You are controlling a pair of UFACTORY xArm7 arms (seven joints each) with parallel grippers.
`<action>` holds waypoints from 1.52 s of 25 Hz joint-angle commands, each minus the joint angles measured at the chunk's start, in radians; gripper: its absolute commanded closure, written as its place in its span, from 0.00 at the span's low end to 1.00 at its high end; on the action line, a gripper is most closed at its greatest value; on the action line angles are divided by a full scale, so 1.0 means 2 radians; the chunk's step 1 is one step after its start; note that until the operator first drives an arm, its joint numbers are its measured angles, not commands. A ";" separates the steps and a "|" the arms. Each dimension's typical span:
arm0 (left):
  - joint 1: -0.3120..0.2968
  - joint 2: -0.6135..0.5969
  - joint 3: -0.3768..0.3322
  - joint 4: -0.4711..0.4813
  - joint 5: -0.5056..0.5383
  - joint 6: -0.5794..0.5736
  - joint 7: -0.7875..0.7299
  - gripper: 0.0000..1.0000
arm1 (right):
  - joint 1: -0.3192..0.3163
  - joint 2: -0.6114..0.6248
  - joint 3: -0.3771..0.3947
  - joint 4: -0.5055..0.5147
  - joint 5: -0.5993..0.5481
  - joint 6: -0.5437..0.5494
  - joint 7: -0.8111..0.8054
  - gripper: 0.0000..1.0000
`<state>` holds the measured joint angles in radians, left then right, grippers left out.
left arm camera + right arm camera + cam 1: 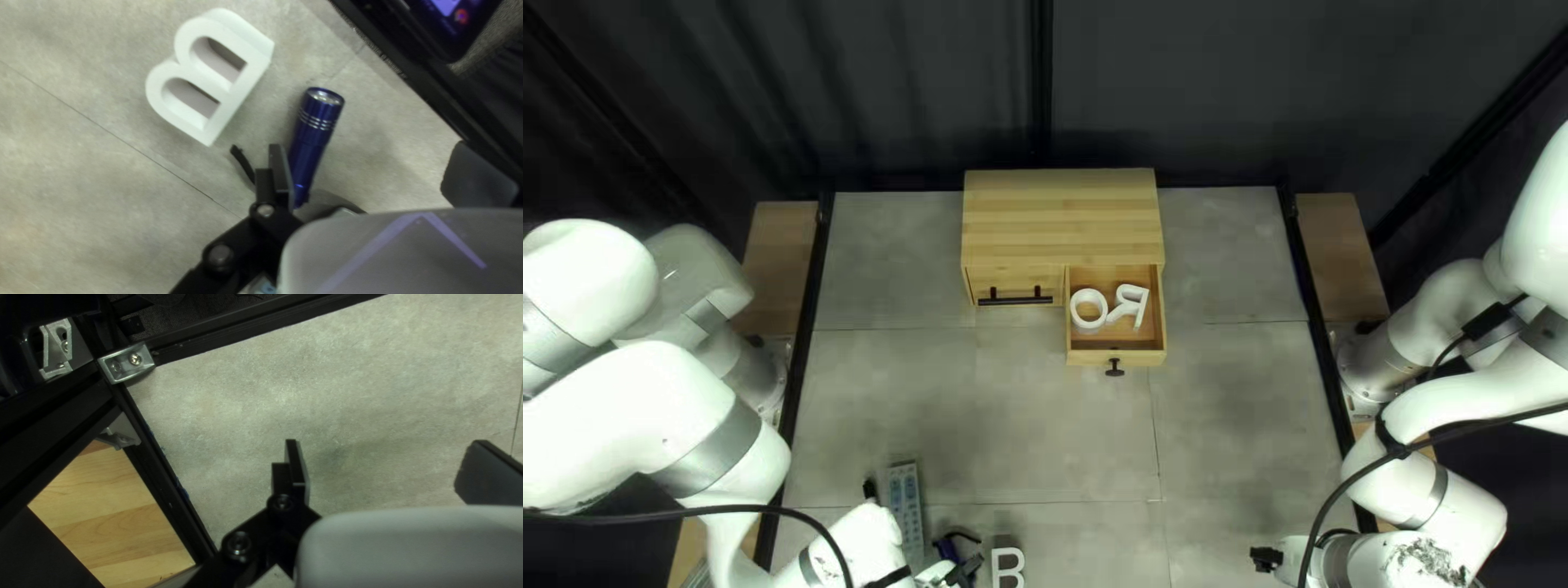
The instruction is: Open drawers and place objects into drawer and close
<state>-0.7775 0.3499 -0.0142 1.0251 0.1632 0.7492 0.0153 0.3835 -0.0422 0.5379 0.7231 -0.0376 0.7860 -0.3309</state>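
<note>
In the top left view, we have one open drawer (1089, 356) at the right of the pale, straight-grained wooden cabinet (1062, 218). The rounded white O (1075, 313) and the angular white R (1142, 308) lie inside it, so we judge the placing partly done. Beside it, the closed drawer (1013, 283) has a black bar handle. Nearer us, the long grey remote (906, 503) and the blocky white B (997, 568) lie on the smooth grey surface (915, 392). We judge that these may need storing too, and closing the open drawer is left.

In the left wrist view, our left hand (376, 160) is spread wide, grasping nothing. The blue flashlight (313, 139), a glossy metallic cylinder with silvery rings, lies between its fingers, close to one of them, with a black strap (242, 160) beside it. We judge it the next piece to grip; its round body could roll. The thick, matte B lies ahead, its two hollows visible.

In the right wrist view, our right hand (385, 452) is released, its flat fingers well apart over the mottled surface. We see a black rail (272, 335), a silvery metal bracket (125, 362) and a pale wood panel (120, 512) nearby.
</note>
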 commanded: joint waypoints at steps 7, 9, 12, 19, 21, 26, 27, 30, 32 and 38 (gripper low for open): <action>0.009 0.000 0.007 -0.024 0.005 -0.024 0.007 0.00 | 0.000 0.000 0.000 0.000 0.000 0.000 0.000 0.00; 0.010 0.001 0.007 -0.027 0.003 -0.029 0.009 0.10 | 0.000 0.000 0.000 0.000 0.000 0.000 0.000 0.00; 0.012 -0.001 0.006 -0.031 0.000 -0.033 0.011 0.61 | 0.000 0.000 0.000 0.000 0.000 0.000 0.000 0.00; 0.019 0.002 0.005 -0.037 -0.006 -0.042 0.020 1.00 | 0.000 0.000 0.000 0.000 0.000 0.000 0.000 0.00; 0.020 -0.003 0.005 -0.043 -0.006 -0.044 0.021 1.00 | 0.000 0.000 0.000 0.000 0.000 0.000 0.000 0.00; 0.017 -0.026 0.005 -0.043 -0.003 -0.024 0.017 1.00 | 0.000 0.000 0.000 0.000 0.000 0.000 0.000 0.00; 0.016 -0.034 0.005 -0.042 -0.002 -0.014 0.016 1.00 | 0.000 0.000 0.000 0.000 0.000 0.000 0.000 0.00; 0.012 -0.082 0.004 -0.032 0.008 0.045 0.017 1.00 | 0.000 0.000 0.000 0.000 0.000 0.000 0.000 0.00; 0.011 -0.105 0.004 -0.023 0.015 0.079 0.024 1.00 | 0.000 0.000 0.000 0.000 0.000 0.000 0.000 0.00; 0.021 -0.145 0.013 0.039 0.031 0.224 0.192 1.00 | 0.000 0.000 0.000 0.000 0.000 0.000 0.000 0.00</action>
<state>-0.7489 0.0930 -0.0016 1.0358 0.2084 1.0617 0.2015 0.3835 -0.0422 0.5379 0.7231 -0.0376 0.7860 -0.3309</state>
